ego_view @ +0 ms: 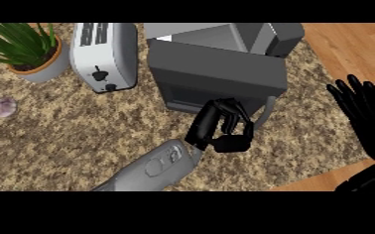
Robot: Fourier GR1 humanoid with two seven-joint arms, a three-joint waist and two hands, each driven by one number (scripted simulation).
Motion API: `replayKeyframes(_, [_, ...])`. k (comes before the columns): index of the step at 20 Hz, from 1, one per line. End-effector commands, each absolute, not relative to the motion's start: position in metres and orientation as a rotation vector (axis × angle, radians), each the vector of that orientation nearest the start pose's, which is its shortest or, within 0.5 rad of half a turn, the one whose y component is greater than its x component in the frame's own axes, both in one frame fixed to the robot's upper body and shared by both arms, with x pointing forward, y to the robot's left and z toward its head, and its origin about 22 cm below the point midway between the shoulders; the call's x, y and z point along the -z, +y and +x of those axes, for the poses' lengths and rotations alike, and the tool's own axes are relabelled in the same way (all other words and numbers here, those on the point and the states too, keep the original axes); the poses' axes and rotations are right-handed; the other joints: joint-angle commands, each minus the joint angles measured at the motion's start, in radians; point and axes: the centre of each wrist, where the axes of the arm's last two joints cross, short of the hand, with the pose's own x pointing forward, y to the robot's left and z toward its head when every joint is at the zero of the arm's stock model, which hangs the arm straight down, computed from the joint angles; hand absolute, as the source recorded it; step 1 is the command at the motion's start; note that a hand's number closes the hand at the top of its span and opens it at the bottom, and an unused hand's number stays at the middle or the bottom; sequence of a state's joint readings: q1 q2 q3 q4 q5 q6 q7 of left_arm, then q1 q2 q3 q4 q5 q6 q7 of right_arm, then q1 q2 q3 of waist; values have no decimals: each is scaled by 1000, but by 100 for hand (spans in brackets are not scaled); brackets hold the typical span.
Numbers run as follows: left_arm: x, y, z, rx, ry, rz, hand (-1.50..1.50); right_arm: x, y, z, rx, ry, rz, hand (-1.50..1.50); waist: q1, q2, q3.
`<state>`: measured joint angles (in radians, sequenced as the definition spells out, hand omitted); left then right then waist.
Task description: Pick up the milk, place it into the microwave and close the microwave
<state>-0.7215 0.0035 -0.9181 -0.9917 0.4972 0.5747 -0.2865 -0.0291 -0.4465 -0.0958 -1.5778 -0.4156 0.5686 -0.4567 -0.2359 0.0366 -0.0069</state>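
The left robot hand [222,126] reaches up from seven o'clock, fingers curled against the microwave [216,72] door at centre. The right robot hand [356,104] rests spread at three o'clock. The milk cannot be seen.

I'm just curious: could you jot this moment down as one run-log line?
left hand: curled, at microwave front | right hand: open, resting at right edge | milk: not visible | door: cannot tell
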Motion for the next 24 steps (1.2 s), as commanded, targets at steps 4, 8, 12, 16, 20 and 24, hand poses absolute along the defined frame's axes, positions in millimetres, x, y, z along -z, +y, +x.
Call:
replayKeyframes(4, [-35, 0, 321, 334, -1732, -207, 150, -78, -344, 252, -382, -2062, 553, -150, -49, 15, 0])
replayKeyframes(8, [-49, 3, 331, 201, -1777, -242, 150, -83, -343, 254, -385, -2059, 590, -150, -60, 27, -4])
replayKeyframes(12, [-51, 6, 342, 157, -1783, -242, 150, -94, -347, 257, -395, -2062, 581, -150, -74, 38, -3])
replayKeyframes(16, [-58, 8, 354, 113, -1789, -236, 150, -102, -347, 260, -401, -2074, 602, -150, -88, 45, -1])
replayKeyframes(20, [-57, 9, 357, 99, -1817, -234, 150, -111, -349, 261, -422, -2082, 607, -150, -96, 45, 0])
replayKeyframes(24, [-52, 10, 357, 97, -1823, -235, 150, -121, -349, 264, -453, -2082, 610, -150, -107, 50, 0])
